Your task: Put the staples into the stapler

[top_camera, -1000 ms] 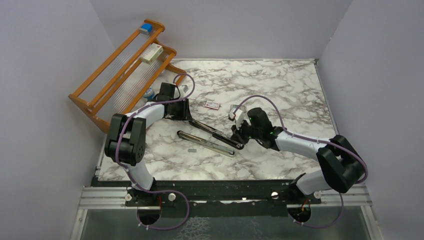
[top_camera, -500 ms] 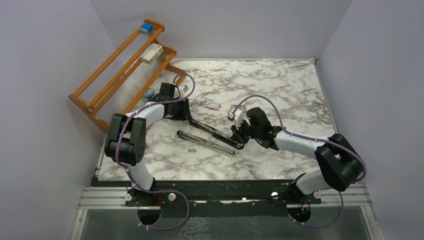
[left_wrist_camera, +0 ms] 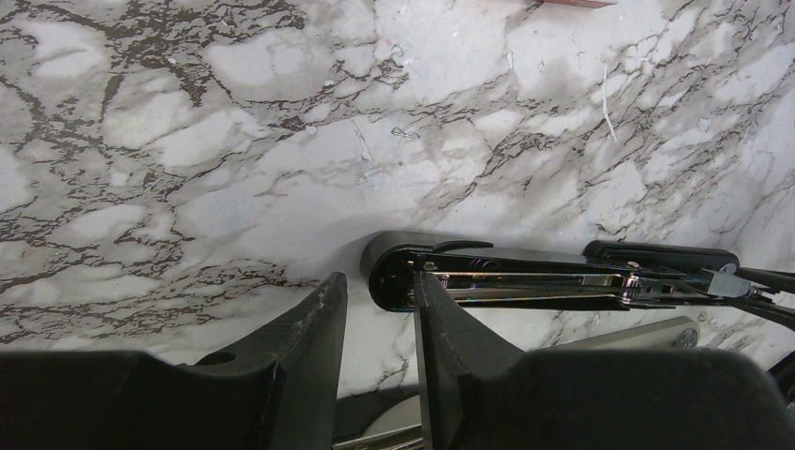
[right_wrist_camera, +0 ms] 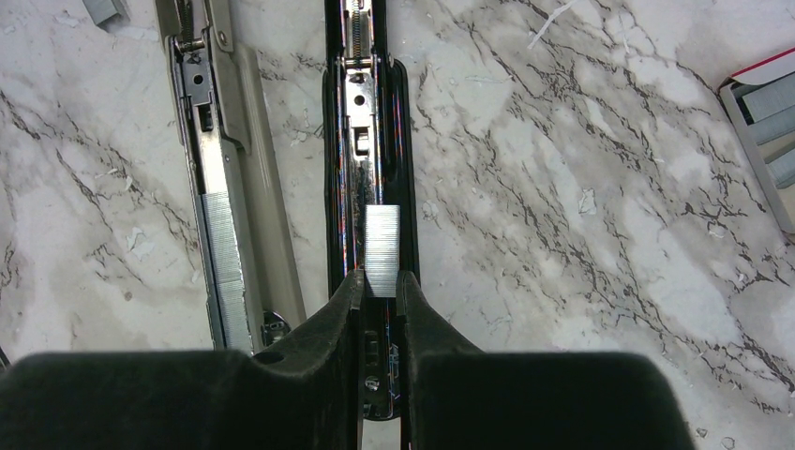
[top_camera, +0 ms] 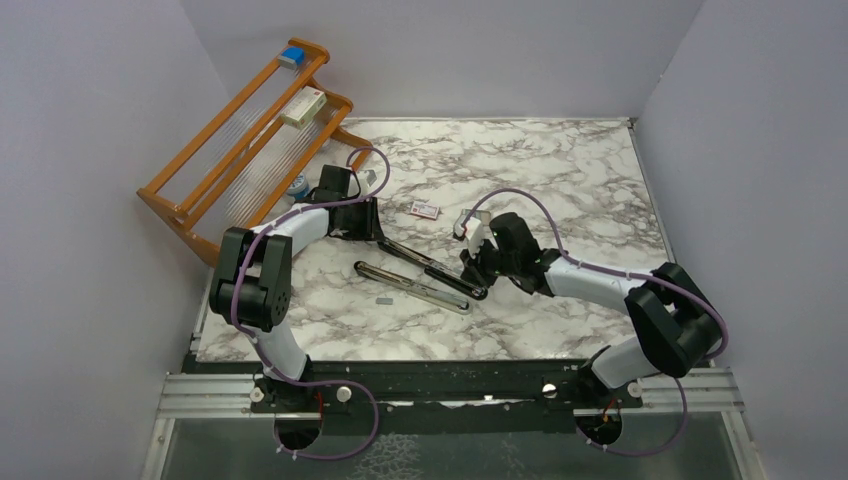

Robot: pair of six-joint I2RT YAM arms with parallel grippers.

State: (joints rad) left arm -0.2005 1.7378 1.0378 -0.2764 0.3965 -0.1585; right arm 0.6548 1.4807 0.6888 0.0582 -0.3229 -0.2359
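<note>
One strip of staples [right_wrist_camera: 382, 239] is pinched at its near end by the closed right gripper [right_wrist_camera: 380, 281] and is laid along the opened black stapler [right_wrist_camera: 361, 112], which is stretched toward 12 o'clock in the right wrist view. The left gripper [left_wrist_camera: 378, 281] is held parted at the stapler's other end, seemingly bracing rather than clamping it. The strip is not yet released, and the stapler remains to be closed. Spare staples are seen in a tray [right_wrist_camera: 764, 122] at 2 o'clock.

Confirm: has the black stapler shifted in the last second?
No. In the top view the stapler keeps its spot and angle relative to the red-and-white packet.
</note>
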